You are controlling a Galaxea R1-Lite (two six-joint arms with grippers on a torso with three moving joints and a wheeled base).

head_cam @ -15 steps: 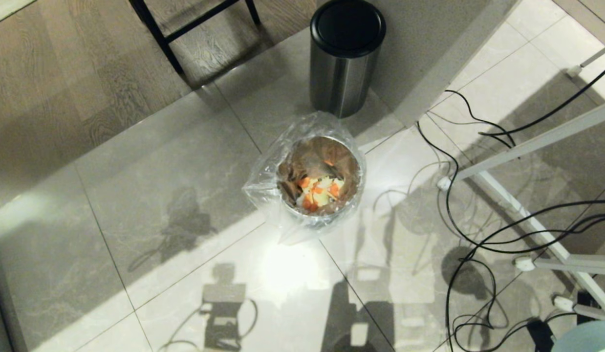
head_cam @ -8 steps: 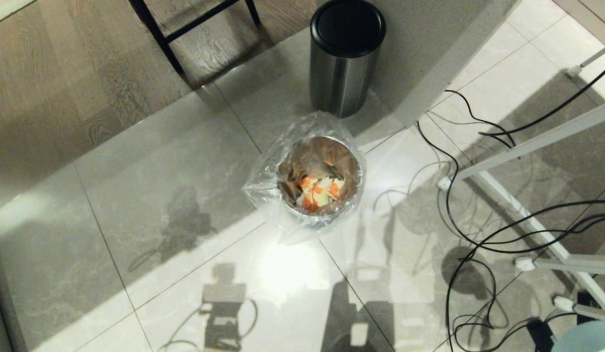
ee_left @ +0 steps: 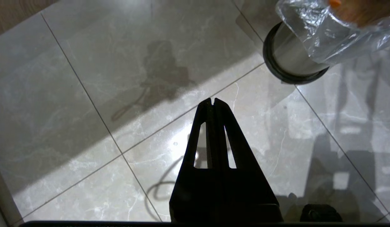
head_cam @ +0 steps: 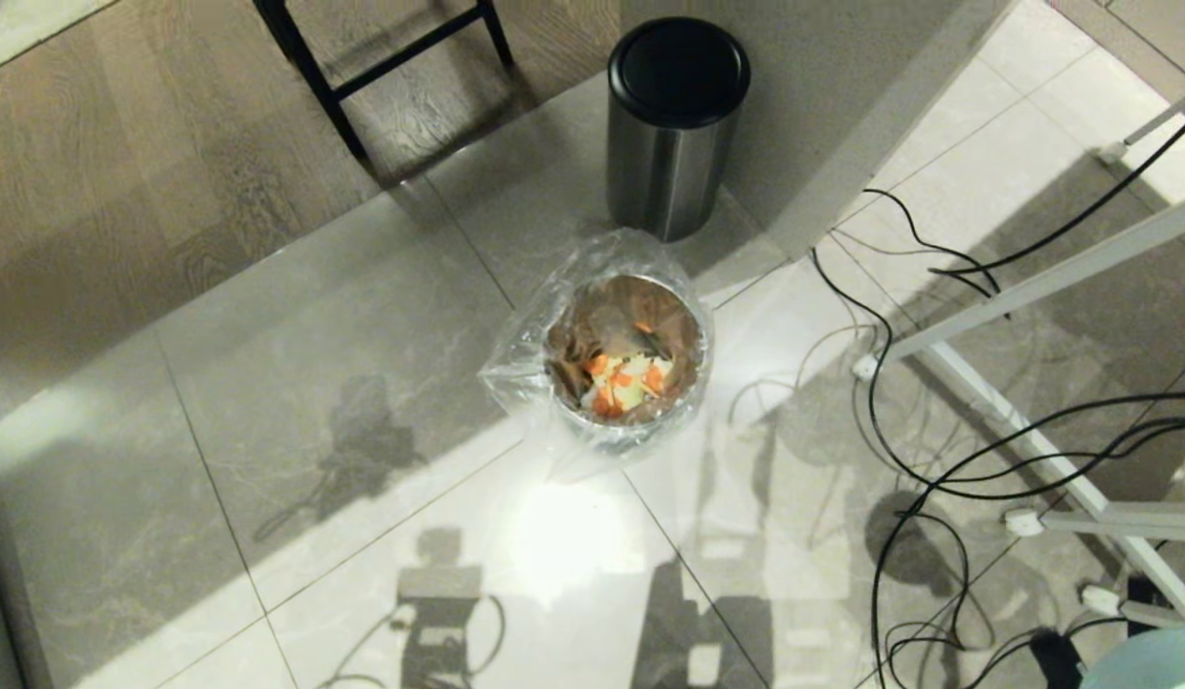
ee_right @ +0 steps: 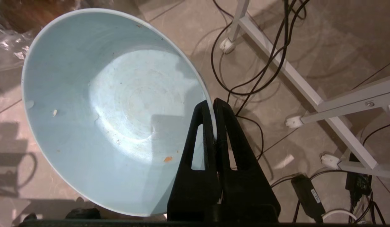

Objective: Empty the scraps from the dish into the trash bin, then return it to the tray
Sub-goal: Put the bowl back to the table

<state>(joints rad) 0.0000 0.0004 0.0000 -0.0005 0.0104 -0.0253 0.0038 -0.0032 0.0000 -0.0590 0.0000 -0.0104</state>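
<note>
Since the earlier head views the whole scene has slid slightly down the picture, a shift of the camera and not of the things on the floor. The trash bin [head_cam: 631, 368], lined with a crinkled clear bag [head_cam: 516, 368], stands on the tiled floor [head_cam: 296, 383], with the scraps [head_cam: 623, 381], orange and pale yellow pieces, lying inside it. Behind it stands a lidded bin [head_cam: 674, 124]; black cables [head_cam: 899, 450] trail across the floor to the right. The right gripper [ee_right: 213, 105] is clamped on the rim of the dish [ee_right: 97, 110], one finger inside the wall and one outside; the dish is tilted, nearly empty, with only a few specks clinging, and its edge shows at the lower right corner of the head view. The left gripper [ee_left: 213, 102] hangs above bare floor beside the bin, fingers pressed together, holding nothing.
</note>
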